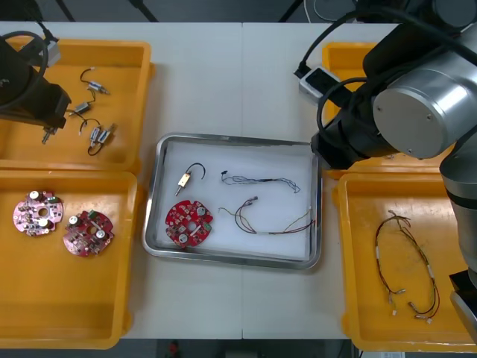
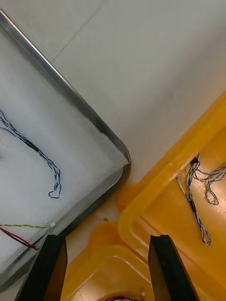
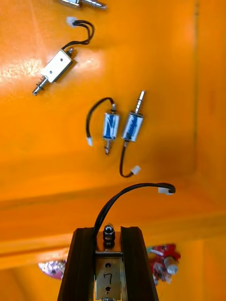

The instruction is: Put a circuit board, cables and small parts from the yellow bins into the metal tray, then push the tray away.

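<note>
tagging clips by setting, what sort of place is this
Likely an electronics kitting bench: yellow bins hold round red circuit boards, small metal parts and cables, a metal tray sits between them, left gripper shut on a small metal part, right gripper open beside the tray.

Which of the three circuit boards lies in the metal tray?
The bright red circuit board, near the left rim of the metal tray; the two pinker boards lie in the near left yellow bin.
</note>
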Available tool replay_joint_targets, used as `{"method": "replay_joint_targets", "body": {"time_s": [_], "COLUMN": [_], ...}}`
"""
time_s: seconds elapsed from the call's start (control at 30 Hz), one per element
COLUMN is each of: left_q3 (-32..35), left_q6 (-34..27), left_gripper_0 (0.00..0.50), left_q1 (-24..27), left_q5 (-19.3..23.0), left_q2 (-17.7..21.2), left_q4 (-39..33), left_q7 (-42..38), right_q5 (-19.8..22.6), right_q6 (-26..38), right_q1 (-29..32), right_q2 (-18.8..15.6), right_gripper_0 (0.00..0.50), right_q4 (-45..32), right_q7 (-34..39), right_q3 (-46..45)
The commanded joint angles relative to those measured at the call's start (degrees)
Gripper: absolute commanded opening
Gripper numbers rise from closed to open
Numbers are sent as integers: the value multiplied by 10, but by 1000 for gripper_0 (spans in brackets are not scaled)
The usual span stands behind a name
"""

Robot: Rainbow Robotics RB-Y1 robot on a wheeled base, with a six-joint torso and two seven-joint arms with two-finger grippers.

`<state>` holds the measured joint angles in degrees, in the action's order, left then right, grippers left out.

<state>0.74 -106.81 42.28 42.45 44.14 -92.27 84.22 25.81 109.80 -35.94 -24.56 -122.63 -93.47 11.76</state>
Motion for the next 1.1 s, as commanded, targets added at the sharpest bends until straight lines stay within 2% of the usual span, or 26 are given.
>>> {"method": "replay_joint_targets", "body": {"time_s": [0.03, 0.27, 0.53, 0.8, 0.97, 1.1], "left_q3": [9, -50, -146, -221, -267, -297], "left_q6": [-32, -32, -32, -32, -28, 5], "left_gripper_0": [0, 0, 0, 0, 0, 0], "left_q1": [9, 42, 87, 105, 105, 105], "left_q5": [7, 7, 18, 13, -8, -31], "left_q2": [-7, -54, -106, -135, -150, -160], "left_q4": [-76, -145, -186, -185, -154, -123], "left_q7": [-128, -239, -366, -412, -414, -413], "right_q5": [1, 11, 71, 120, 124, 125], "right_q6": [2, 2, 2, 2, 2, 2], "right_q1": [34, 69, 151, 218, 254, 275], "right_q2": [-15, -39, -73, -83, -82, -81], "right_gripper_0": [500, 500, 500, 500, 500, 500], "right_q4": [-36, -68, -106, -110, -110, -111], "right_q7": [70, 132, 158, 159, 160, 160], "right_q3": [-55, -117, -222, -319, -346, -359]}}
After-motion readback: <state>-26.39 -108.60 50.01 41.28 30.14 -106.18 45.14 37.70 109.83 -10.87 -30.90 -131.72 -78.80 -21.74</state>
